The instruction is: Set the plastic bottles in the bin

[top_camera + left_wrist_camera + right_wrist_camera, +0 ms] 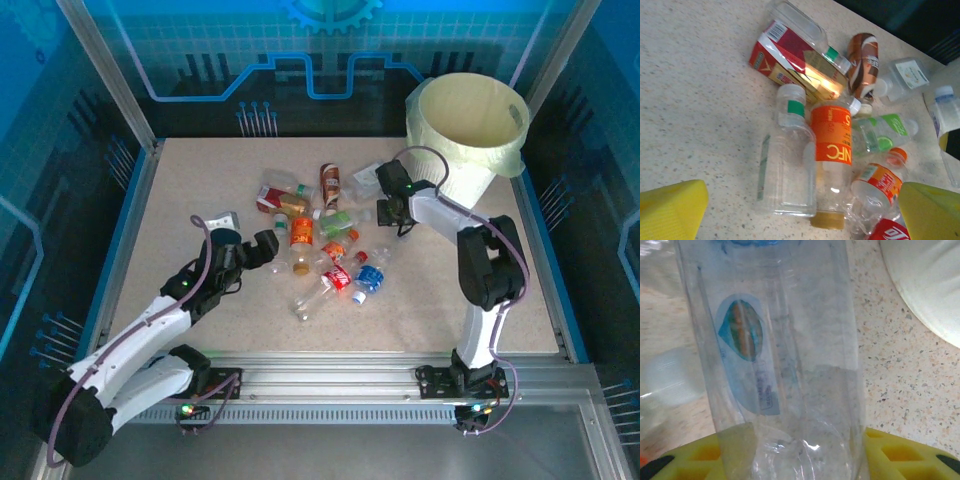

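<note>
Plastic bottles point(320, 240) heap mid-table overhead, three o'clock of the wide-open left gripper point(268, 248); bin point(468, 130) at two o'clock. Left wrist: orange-labelled bottle point(831, 150) lies twelve-to-six. Right wrist: clear bottle point(780, 365) runs twelve-to-six between the pads of the right gripper point(790, 462); clamped.

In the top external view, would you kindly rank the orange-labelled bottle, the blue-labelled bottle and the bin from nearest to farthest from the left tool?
1. The orange-labelled bottle, just to the right of the left tool.
2. The blue-labelled bottle, farther right and toward the near edge.
3. The bin, in the far right corner.
</note>
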